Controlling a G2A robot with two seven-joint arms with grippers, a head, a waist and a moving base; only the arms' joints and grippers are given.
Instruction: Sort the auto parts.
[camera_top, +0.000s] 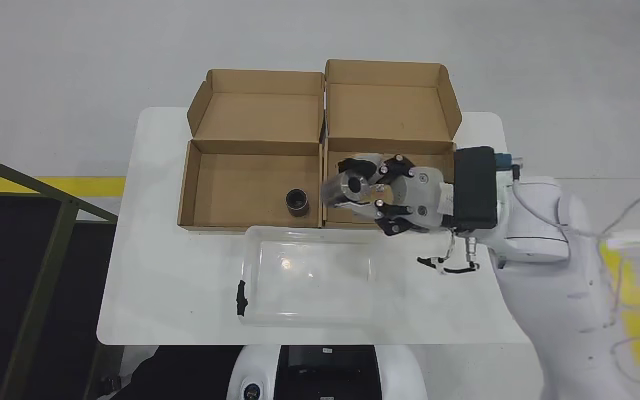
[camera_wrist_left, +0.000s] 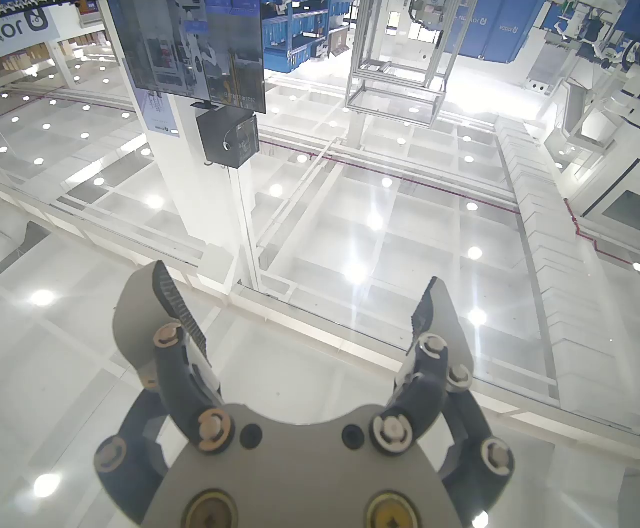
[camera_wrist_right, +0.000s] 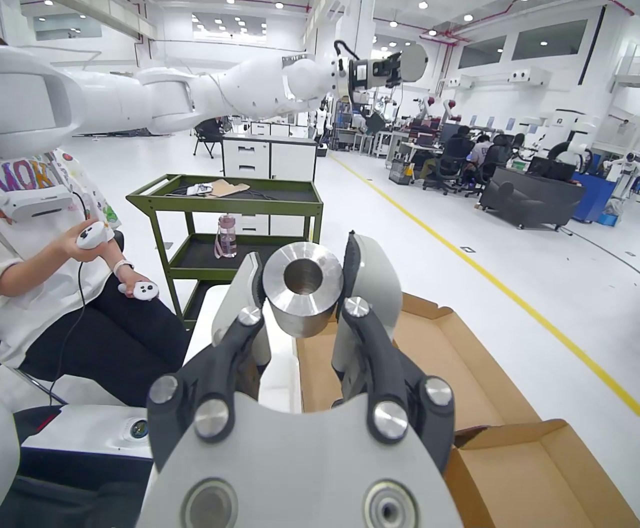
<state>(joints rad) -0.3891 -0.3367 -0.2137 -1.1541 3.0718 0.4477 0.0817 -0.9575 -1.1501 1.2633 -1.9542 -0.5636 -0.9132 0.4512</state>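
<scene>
right gripper (camera_top: 352, 188) (camera_wrist_right: 302, 270) clamped on a metal cylinder (camera_top: 350, 183) (camera_wrist_right: 302, 300), one finger on each side of its wall. cylinder: short, thick-walled, bare machined metal with a round bore through the middle, bore end facing the wrist camera. held up off the desk (camera_top: 160, 250), over the left part of the right-hand cardboard box (camera_top: 390, 120), just beside the wall where that box meets the left-hand cardboard box (camera_top: 250, 190). both boxes side by side at the far edge of the desk, touching, lids folded back, plain brown inside. small dark ring part (camera_top: 297, 201) lying on the floor of the left-hand box, near its right wall and near-side wall, apart from the cylinder. clear plastic bin (camera_top: 300, 318) at the near edge of the desk, just in front of the boxes, black clip on its left end. left gripper (camera_wrist_left: 295, 295) raised well above the desk and pointed at the ceiling, fingers wide apart, toothed pads facing each other, nothing between them. same arm seen stretched out high across the hall in the right wrist view. dark screen panel (camera_wrist_left: 185, 50) on a pillar in the left wrist view carries print.
</scene>
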